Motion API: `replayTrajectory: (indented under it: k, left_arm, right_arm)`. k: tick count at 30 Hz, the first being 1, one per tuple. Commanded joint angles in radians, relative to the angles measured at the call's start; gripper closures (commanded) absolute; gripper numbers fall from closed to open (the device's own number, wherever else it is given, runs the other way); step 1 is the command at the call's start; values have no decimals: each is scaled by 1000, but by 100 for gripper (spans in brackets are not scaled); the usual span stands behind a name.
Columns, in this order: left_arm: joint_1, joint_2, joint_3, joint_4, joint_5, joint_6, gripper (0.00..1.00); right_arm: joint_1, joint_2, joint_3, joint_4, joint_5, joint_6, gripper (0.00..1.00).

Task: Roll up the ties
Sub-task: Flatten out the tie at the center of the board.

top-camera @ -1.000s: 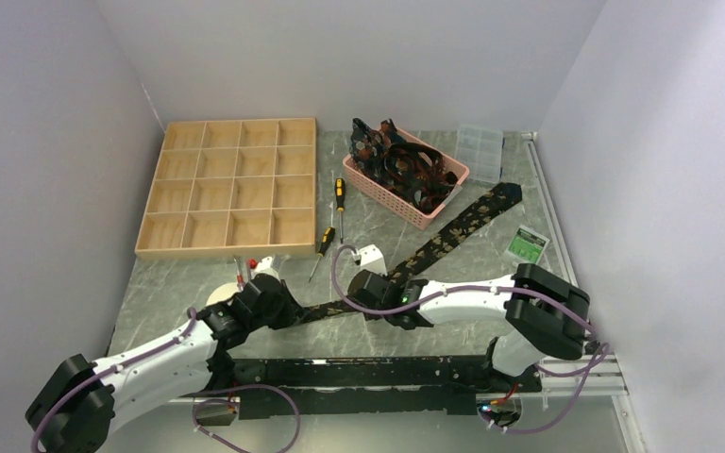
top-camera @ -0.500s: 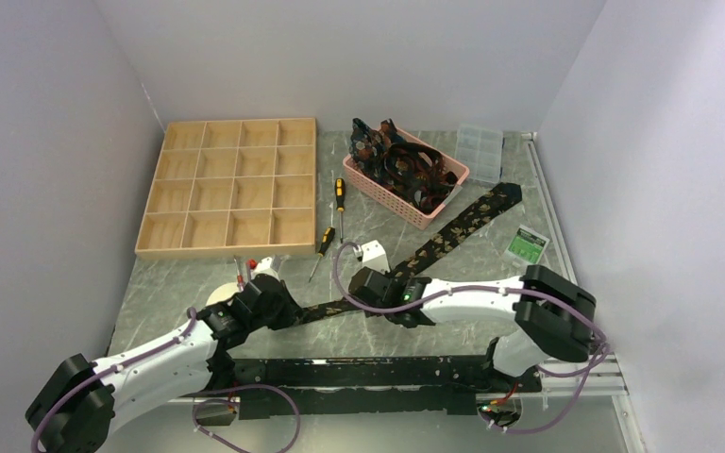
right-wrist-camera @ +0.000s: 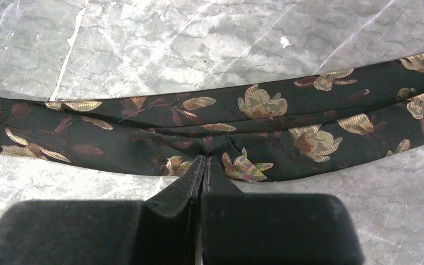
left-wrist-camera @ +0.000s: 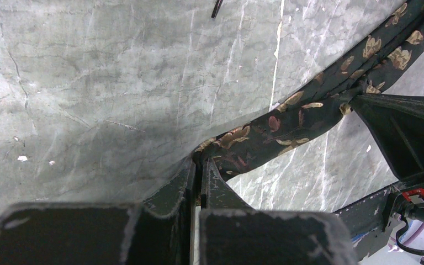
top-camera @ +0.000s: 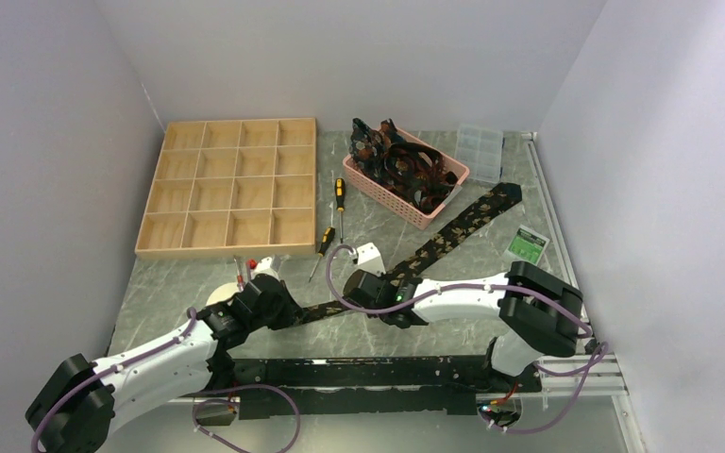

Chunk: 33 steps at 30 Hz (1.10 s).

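Left claw (left-wrist-camera: 200,165) is clamped on the narrow end of the long black gold-flowered fabric necktie (top-camera: 463,222); right claw (right-wrist-camera: 204,164) pinches its middle. It lies diagonally on the grey marble desk (top-camera: 160,283), centre to upper right.

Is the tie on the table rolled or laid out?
Laid out: the tie lies in one long strip across the table.
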Motion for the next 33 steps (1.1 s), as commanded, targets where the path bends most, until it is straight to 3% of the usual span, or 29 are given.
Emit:
replayTrajectory:
  k: [1,15,16,20,24,28,33]
  left_arm:
    - [4,-1,0,-29,-28,9,97]
    - [4,-37,-7,-57,-54,-16,97]
    - [4,-37,-7,-59,-56,-18,97]
    - [4,-38,-6,-75,-63,-33,97]
    - [4,-34,-1,-87,-75,-43,97]
    - [2,-33,3,-94,-82,-48,97]
    - [3,-44,1,-99,-81,-48,97]
  right_arm:
    - [-5,-24,40,-11,81,-31,100]
    - [-73,25,30,74,87,-103,100]
    - [-75,32,26,79,81,-104,98]
    - [-74,-19,6,75,74,-89,68]
    - [-78,-138,-2,39,66,-70,58]
    - [-211,-220,-39,4,17,-36,54]
    - [-500,-339,-147,39,-15,16,51]
